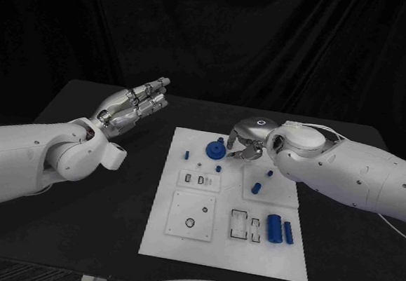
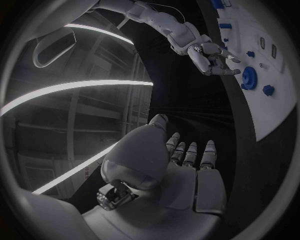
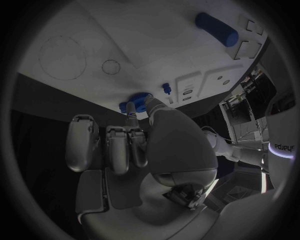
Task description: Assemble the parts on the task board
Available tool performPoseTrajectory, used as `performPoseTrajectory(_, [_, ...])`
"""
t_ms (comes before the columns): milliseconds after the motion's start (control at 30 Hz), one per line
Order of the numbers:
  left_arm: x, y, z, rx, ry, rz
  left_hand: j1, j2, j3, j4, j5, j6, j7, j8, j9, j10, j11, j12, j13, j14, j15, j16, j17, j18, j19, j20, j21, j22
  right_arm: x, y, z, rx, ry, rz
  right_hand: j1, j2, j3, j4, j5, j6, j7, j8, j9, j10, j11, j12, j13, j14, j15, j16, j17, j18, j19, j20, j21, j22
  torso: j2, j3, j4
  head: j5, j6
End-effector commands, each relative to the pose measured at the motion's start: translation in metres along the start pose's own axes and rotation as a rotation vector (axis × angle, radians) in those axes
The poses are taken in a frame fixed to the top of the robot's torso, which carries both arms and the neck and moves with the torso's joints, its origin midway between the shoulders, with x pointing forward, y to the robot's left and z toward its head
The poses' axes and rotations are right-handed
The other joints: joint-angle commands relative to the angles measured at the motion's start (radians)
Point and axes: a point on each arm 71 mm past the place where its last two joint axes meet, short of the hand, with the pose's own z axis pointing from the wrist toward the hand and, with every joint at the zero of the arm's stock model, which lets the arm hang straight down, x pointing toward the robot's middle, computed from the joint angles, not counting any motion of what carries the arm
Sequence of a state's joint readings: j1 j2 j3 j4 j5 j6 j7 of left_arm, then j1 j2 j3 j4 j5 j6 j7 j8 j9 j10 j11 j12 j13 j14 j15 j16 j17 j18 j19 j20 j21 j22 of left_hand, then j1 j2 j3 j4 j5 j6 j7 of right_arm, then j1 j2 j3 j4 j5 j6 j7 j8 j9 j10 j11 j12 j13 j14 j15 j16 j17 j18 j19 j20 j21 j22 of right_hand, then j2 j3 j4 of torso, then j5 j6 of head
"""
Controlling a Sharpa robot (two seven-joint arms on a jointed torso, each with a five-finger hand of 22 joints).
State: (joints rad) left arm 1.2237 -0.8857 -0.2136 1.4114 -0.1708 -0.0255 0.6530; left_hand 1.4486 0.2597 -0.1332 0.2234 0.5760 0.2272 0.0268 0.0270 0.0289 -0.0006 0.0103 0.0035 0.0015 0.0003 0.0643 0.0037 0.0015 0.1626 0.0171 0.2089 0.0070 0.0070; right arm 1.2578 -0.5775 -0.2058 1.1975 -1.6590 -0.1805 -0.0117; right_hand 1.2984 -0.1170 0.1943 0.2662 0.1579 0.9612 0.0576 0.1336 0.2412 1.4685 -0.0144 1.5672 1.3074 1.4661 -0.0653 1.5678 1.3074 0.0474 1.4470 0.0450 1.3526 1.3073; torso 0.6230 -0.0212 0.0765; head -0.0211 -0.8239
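right hand (image 1: 246, 145) hovers right by the blue gear (image 1: 216, 149) on the task board (image 1: 223, 256), left hand (image 1: 131, 106) raised with straight fingers off to the side

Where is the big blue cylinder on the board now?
In the head view, the cylinder lies on the board's near right part, between a rectangular slot and a thinner blue pin.

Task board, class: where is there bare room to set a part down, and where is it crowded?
Free: the task board's near strip, below the two blue cylinders, and the black table left of it. Crowded: the far end, where the right hand meets the blue round part.
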Motion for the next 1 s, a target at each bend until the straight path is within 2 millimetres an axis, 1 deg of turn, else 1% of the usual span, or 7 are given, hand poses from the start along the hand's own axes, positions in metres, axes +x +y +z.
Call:
performPoseTrajectory(33, [0.001, -0.001, 0.0, 0.012, 0.009, -0.01, 0.009, 0.001, 0.0, -0.008, 0.004, -0.003, 0.004, 0.004, 0.001, 0.002, 0.007, -0.003, -0.001, 0.0, 0.01, -0.004, -0.001, 0.018, -0.003, 0.007, 0.004, 0.001, -0.004, 0.001, -0.003, -0.015, -0.069, -0.003, 0.001, 0.003, -0.002, 0.004, -0.002, 0.008, 0.002, 0.005, 0.001, 0.102, -0.008, 0.004, 0.263, 0.105, -0.008, 0.003, 0.263, 0.005, -0.002, -0.003, -0.005, 0.194, 0.0, 0.0002, -0.0001, 0.002, 0.002])
performPoseTrajectory(133, [0.001, 0.0, 0.0, 0.011, 0.008, -0.009, 0.009, 0.001, 0.0, -0.008, 0.004, -0.003, 0.004, 0.004, 0.001, 0.002, 0.007, -0.003, -0.001, 0.0, 0.01, -0.004, -0.001, 0.018, -0.003, 0.007, 0.004, 0.001, -0.005, 0.0, -0.004, -0.017, -0.085, -0.002, 0.006, 0.002, -0.001, 0.002, -0.002, 0.0, 0.003, 0.0, 0.001, 0.102, -0.008, 0.004, 0.263, 0.105, -0.009, 0.003, 0.263, 0.006, -0.004, -0.003, -0.009, 0.193, 0.0, 0.0, -0.0006, 0.002, 0.002])
performPoseTrajectory(300, [0.001, 0.0, 0.0, 0.01, 0.007, -0.01, 0.009, 0.001, 0.0, -0.008, 0.004, -0.003, 0.004, 0.004, 0.001, 0.002, 0.007, -0.003, -0.001, 0.0, 0.01, -0.004, -0.001, 0.018, -0.003, 0.007, 0.004, 0.001, -0.006, 0.002, -0.004, -0.024, -0.085, -0.002, 0.016, 0.002, -0.002, 0.007, -0.007, -0.1, -0.001, -0.059, -0.022, 0.102, -0.011, 0.004, 0.263, 0.105, -0.01, 0.003, 0.263, 0.01, -0.011, -0.005, -0.027, 0.188, -0.001, 0.0002, -0.0018, 0.002, 0.003])
performPoseTrajectory(367, [0.001, 0.0, 0.0, 0.01, 0.008, -0.01, 0.009, 0.001, 0.0, -0.008, 0.004, -0.003, 0.004, 0.004, 0.001, 0.002, 0.007, -0.003, -0.001, 0.0, 0.01, -0.004, -0.001, 0.018, -0.003, 0.007, 0.004, 0.001, -0.005, 0.003, -0.003, -0.026, -0.075, -0.003, 0.014, 0.001, -0.005, 0.009, -0.017, -0.124, -0.004, -0.069, -0.032, 0.102, -0.014, 0.004, 0.263, 0.105, -0.013, 0.003, 0.263, 0.01, -0.011, -0.007, -0.028, 0.188, -0.002, 0.0002, -0.0019, 0.003, 0.002])
performPoseTrajectory(567, [0.002, 0.001, 0.0, 0.011, 0.01, -0.011, 0.009, 0.002, 0.002, -0.01, 0.004, -0.003, 0.004, 0.004, 0.001, 0.002, 0.008, -0.003, -0.001, 0.0, 0.01, -0.004, -0.001, 0.018, -0.002, 0.007, 0.005, 0.002, -0.004, 0.006, 0.004, -0.029, -0.041, -0.007, 0.016, 0.0, -0.01, 0.01, -0.036, -0.19, -0.009, -0.072, -0.061, 0.102, -0.017, 0.004, 0.263, 0.105, -0.016, 0.003, 0.263, 0.011, -0.015, -0.01, -0.038, 0.186, -0.002, -0.0005, 0.0, 0.0, 0.0])
performPoseTrajectory(800, [0.003, 0.001, 0.001, 0.011, 0.012, -0.013, 0.009, 0.002, 0.002, -0.01, 0.004, -0.003, 0.004, 0.004, 0.001, 0.002, 0.008, -0.003, -0.001, 0.0, 0.01, -0.004, -0.001, 0.018, -0.002, 0.007, 0.005, 0.002, -0.001, 0.01, 0.013, -0.03, 0.0, -0.012, 0.006, -0.005, -0.019, 0.015, -0.064, -0.211, -0.013, -0.069, -0.075, 0.102, -0.02, 0.004, 0.263, 0.105, -0.017, 0.003, 0.263, 0.013, -0.019, -0.011, -0.047, 0.184, 0.002, -0.0005, 0.0036, -0.005, 0.003])
performPoseTrajectory(1000, [0.004, 0.001, 0.001, 0.012, 0.014, -0.014, 0.009, 0.002, 0.002, -0.01, 0.004, -0.003, 0.004, 0.004, 0.001, 0.002, 0.008, -0.003, -0.001, 0.0, 0.01, -0.004, -0.001, 0.018, -0.002, 0.007, 0.005, 0.002, 0.001, 0.013, 0.019, -0.027, 0.033, -0.016, -0.002, -0.007, -0.023, 0.019, -0.086, -0.236, -0.015, -0.07, -0.086, 0.102, -0.022, 0.004, 0.263, 0.105, -0.019, 0.003, 0.263, 0.015, -0.024, -0.013, -0.056, 0.181, 0.002, -0.0002, 0.0028, -0.007, 0.004])
